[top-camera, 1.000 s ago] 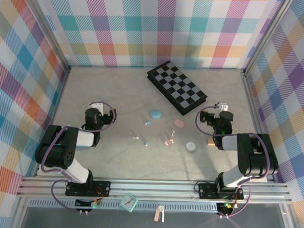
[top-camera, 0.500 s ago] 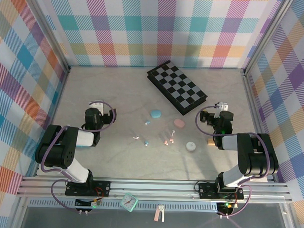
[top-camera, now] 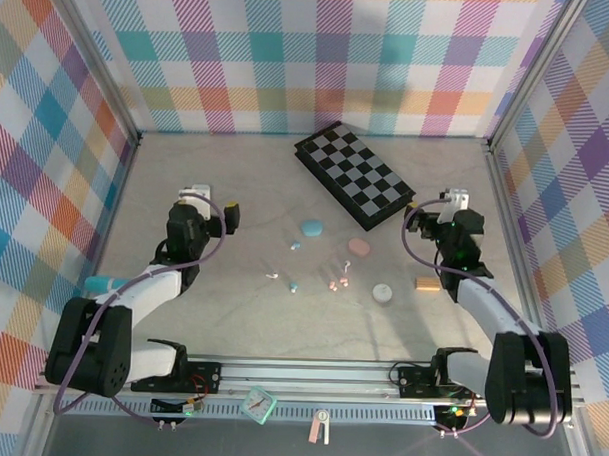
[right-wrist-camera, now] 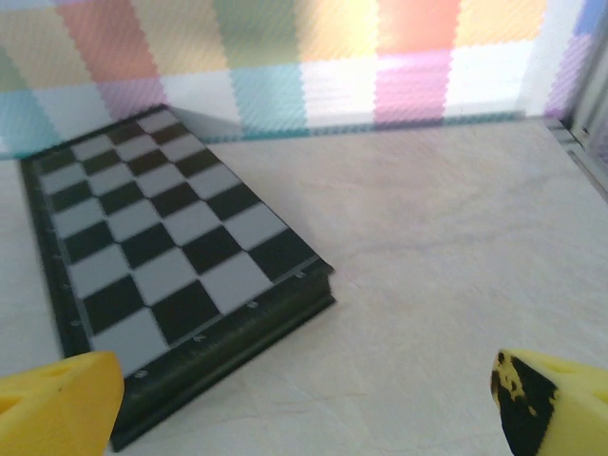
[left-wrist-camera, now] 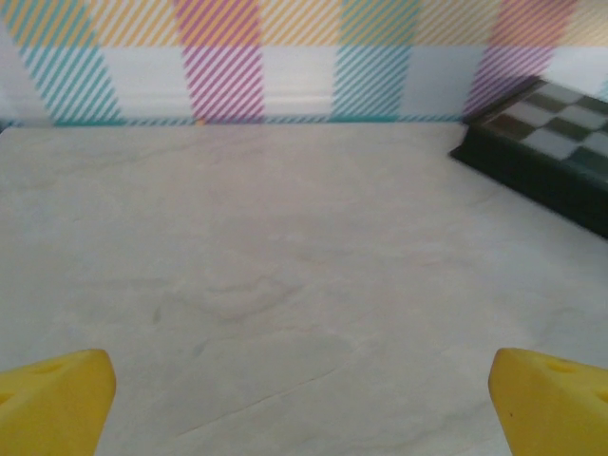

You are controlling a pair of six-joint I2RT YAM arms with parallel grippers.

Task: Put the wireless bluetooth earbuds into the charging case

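The left gripper [left-wrist-camera: 304,404] is spread wide, its yellow fingertips [left-wrist-camera: 52,399] far apart over the bare table [left-wrist-camera: 285,237], holding nothing. The right gripper [right-wrist-camera: 304,404] is spread just as wide and empty, facing the chessboard [right-wrist-camera: 171,256] near the table's far edge. The marks along the board's rim are too blurred to read. The earbuds [top-camera: 293,286] lie loose mid-table, near three oval cases [top-camera: 359,247].

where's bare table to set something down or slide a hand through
Bare: the far-left stretch between the chessboard and the left wall; the near strip between the earbuds and the front rail. Crowded: the middle, around the blue case, pink case and white case.
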